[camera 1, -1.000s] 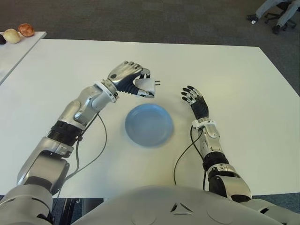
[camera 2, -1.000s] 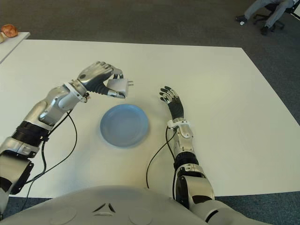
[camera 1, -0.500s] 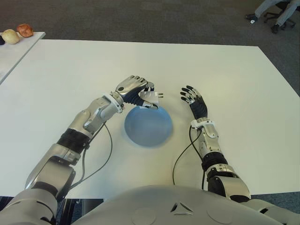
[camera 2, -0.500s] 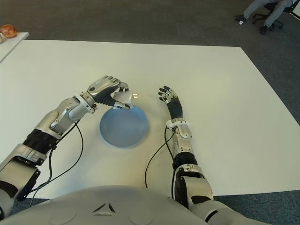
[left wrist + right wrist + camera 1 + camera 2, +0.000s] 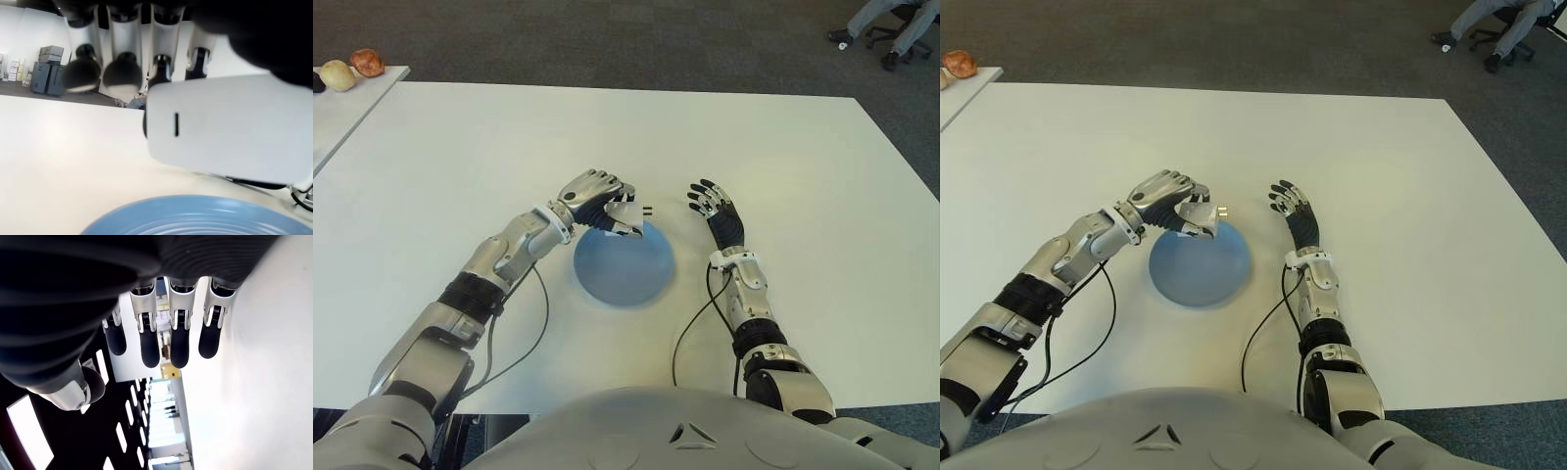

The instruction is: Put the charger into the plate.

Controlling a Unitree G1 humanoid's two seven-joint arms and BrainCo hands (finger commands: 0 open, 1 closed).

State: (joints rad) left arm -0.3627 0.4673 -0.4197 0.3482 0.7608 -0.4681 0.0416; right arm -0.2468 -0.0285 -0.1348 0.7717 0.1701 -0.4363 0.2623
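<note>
The left robot hand (image 5: 597,196) pinches the white charger (image 5: 625,216) over the far edge of the blue plate (image 5: 625,264) on the table (image 5: 460,157). The charger looks light, stiff and smooth, so gripping its flat sides, away from the prongs, seems best. The right robot hand (image 5: 717,211) shows spread, right of the plate.

Bright, even overhead light fills the 2 eye views. My white table (image 5: 460,137) looks almost flat, with a mild glare patch at its middle. Shadows are soft and faint: a thin one under my left hand (image 5: 594,194) on the blue plate (image 5: 625,277) and another along my right hand (image 5: 716,210). In my left wrist view the charger (image 5: 230,128) glows pale under dark fingers (image 5: 82,72). In my right wrist view, my hand is nearly black against lit ceiling panels (image 5: 122,433).
</note>
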